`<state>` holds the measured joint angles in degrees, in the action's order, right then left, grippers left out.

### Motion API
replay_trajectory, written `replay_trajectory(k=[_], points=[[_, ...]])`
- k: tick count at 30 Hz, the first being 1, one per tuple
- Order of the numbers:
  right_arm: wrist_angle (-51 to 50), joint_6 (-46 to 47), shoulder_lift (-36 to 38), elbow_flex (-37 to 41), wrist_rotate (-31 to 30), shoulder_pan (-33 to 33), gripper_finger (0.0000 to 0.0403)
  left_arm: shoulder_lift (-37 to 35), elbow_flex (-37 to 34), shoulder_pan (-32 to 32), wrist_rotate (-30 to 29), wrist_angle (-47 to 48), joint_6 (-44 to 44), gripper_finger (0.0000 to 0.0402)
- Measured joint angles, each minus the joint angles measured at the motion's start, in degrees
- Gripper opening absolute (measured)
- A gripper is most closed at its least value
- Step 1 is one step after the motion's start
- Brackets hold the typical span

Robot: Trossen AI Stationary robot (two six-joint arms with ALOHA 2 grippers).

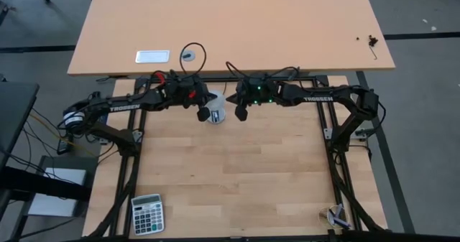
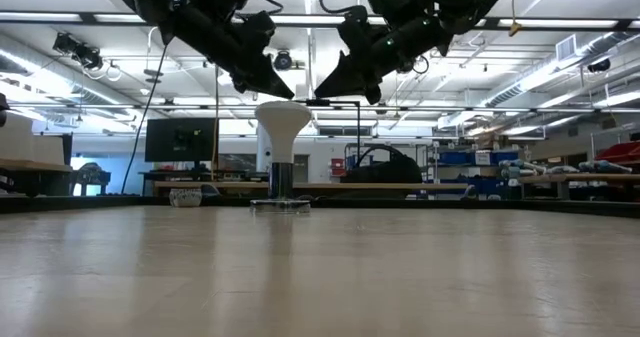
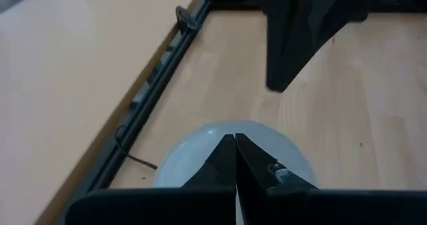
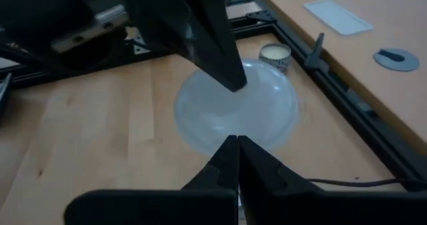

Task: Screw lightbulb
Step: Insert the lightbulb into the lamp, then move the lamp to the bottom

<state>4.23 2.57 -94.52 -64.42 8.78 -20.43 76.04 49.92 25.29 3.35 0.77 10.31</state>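
"TROSSEN" reads in white on both dark arms. The lightbulb [image 2: 283, 127] stands upright at the far edge of the wood-plank table [image 1: 237, 177], long axis vertical, smooth white dome up, narrow base down in a socket. The left gripper [image 2: 268, 84] and right gripper [image 2: 330, 87] hang just above the dome, both pinched closed, holding nothing.

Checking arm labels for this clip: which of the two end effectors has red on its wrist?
The left end effector, hovering shut beside the lightbulb; the right end effector shows green lights instead.
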Motion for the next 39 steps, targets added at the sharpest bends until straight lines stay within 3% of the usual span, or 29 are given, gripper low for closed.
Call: replay_trajectory(k=[6, 12, 17, 27, 33, 39], points=[[0.3, -0.22, 0.02, -0.02, -0.01, -0.47, 0.0011, -2.51, 0.11, 0.3, -1.66, 0.46, -0.08, 0.0], [-0.04, -1.04, 0.02, -0.02, -0.03, -0.91, 0.0011, -4.83, 0.21, 3.09, -6.52, 8.79, -1.18, 0.0], [-2.82, -2.01, 1.2, -0.02, -0.09, -1.58, 0.0011, -4.44, -0.82, 6.07, -6.5, 12.04, -2.94, 0.0], [-12.72, -4.72, 8.6, -0.02, -3.39, -2.54, 0.0006, -4.42, -15.53, 8.55, 1.74, -7.41, -10.56, 0.0], [-16.75, -5.34, 10.57, 0.45, -3.43, -2.96, 0.0006, -3.92, -22.4, 8.55, 1.88, -15.26, -13.54, 0.0], [-15.3, -4.23, 11.33, 5.46, -3.42, -3.19, 0.0005, 0.88, -24.33, 8.75, 1.18, -20.57, -13.5, 0.0]])
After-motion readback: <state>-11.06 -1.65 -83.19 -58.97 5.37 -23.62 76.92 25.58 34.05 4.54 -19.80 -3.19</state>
